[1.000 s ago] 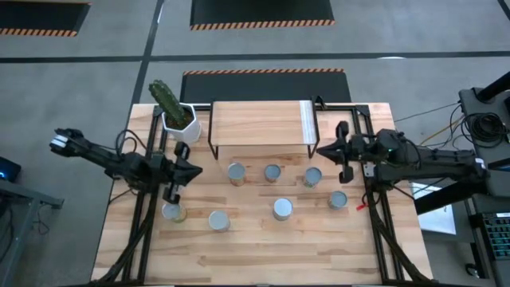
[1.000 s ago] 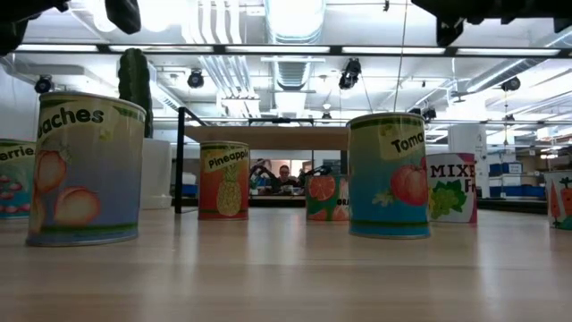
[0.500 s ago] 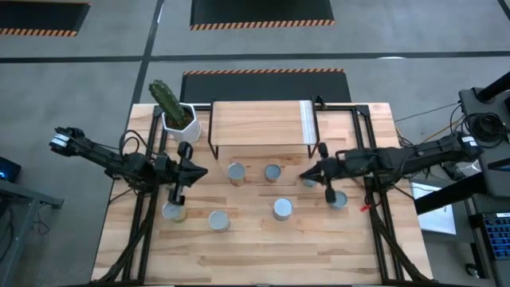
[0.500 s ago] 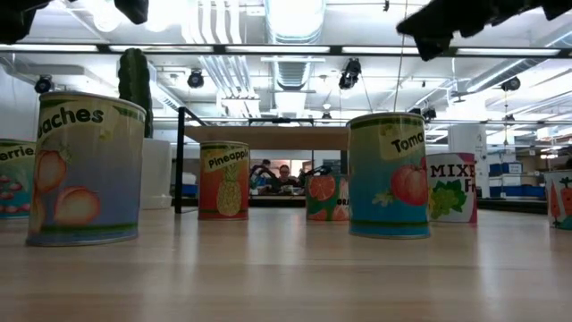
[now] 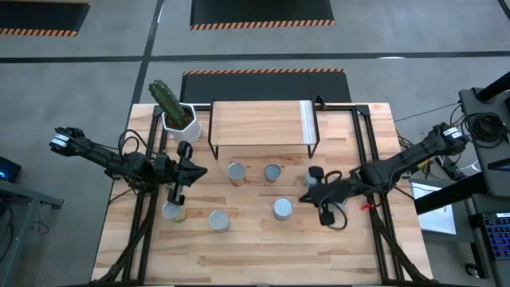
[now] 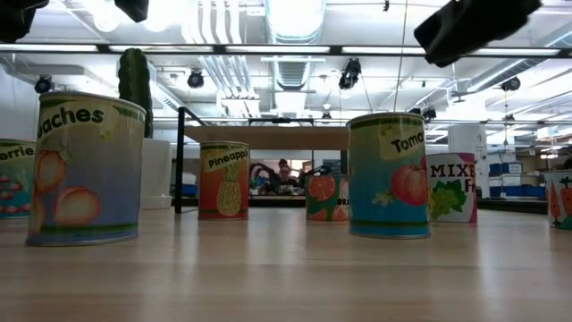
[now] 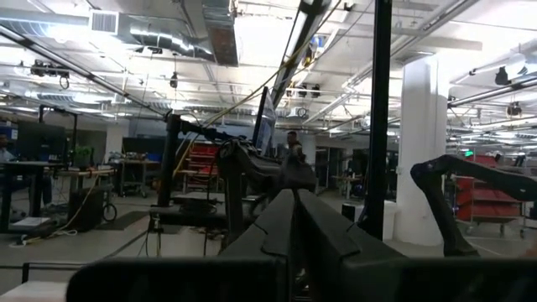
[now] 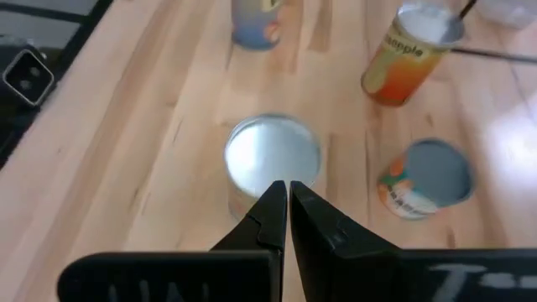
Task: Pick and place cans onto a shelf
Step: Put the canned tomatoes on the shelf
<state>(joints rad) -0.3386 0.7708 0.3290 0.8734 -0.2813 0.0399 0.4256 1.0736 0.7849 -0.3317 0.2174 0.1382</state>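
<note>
With its jaws pressed together and empty, the right gripper (image 8: 285, 205) is seen above a can (image 8: 272, 155) on the tabletop (image 8: 151, 126); unless opened, it would probably knock the can aside.

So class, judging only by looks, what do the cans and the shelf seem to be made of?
The cans look like metal: shiny silver-grey tops, with printed, probably paper, labels. The shelf seems light, matte wood with visible grain on top, on a thin black frame, likely metal wire.
</note>
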